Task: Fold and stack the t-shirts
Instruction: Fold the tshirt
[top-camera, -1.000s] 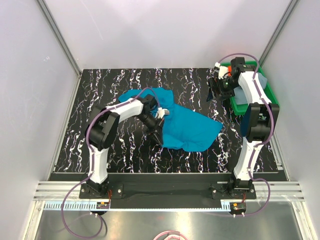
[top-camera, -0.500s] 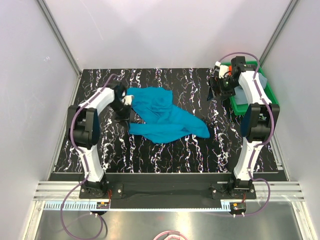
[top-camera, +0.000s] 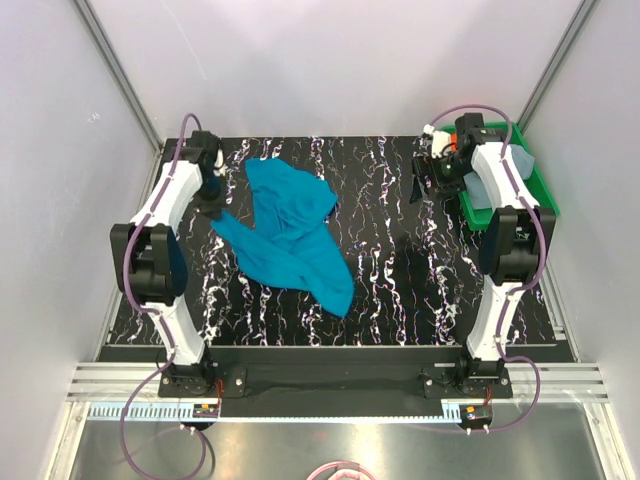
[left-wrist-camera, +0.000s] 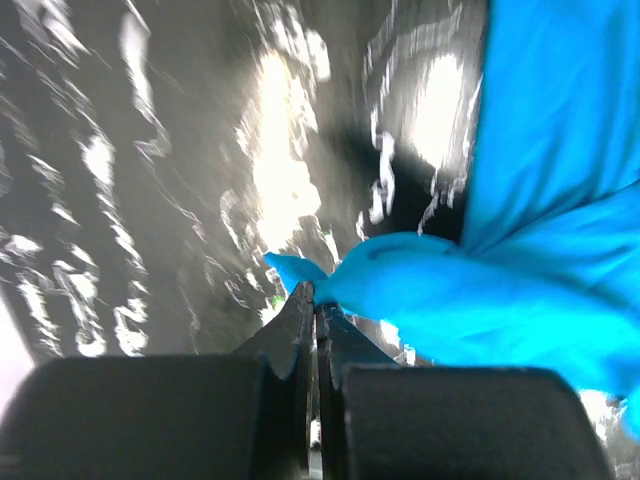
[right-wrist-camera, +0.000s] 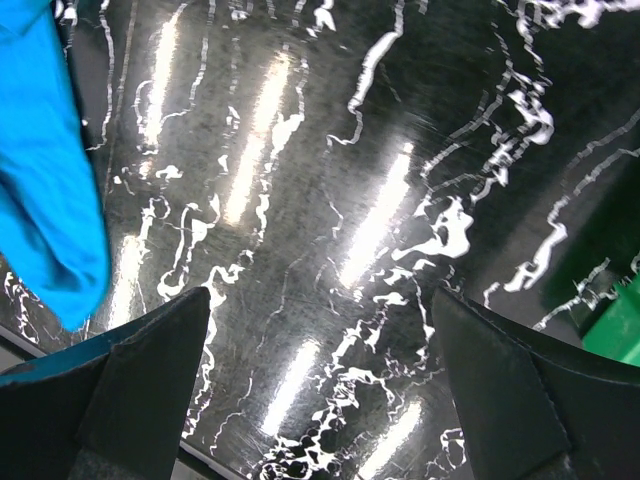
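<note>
In the top view, I am reading the left gripper (top-camera: 213, 192) at the upper left of the frame, with its jaws closed on an edge of the teal-blue t-shirt (top-camera: 290, 235). The left wrist view is confirming this grip: the fingertips (left-wrist-camera: 295, 335) are pressing together on a small tuft of teal cloth at the lower centre of that frame, and the rest of the garment is trailing off to the right. The shirt is lying crumpled on the black marbled table (top-camera: 400, 290), left of centre, spreading from the upper left down toward the middle of the frame, where it is narrowing to a point. The right gripper (top-camera: 428, 178) is hovering at the upper right, just beside the green tray (top-camera: 548, 200), with its jaws standing wide apart and holding nothing. The right wrist view is showing bare table between the two fingers, with a teal fold at its left edge. A grey-blue t-shirt (top-camera: 478, 192) is resting inside the tray, partly hidden by the right arm.
</note>
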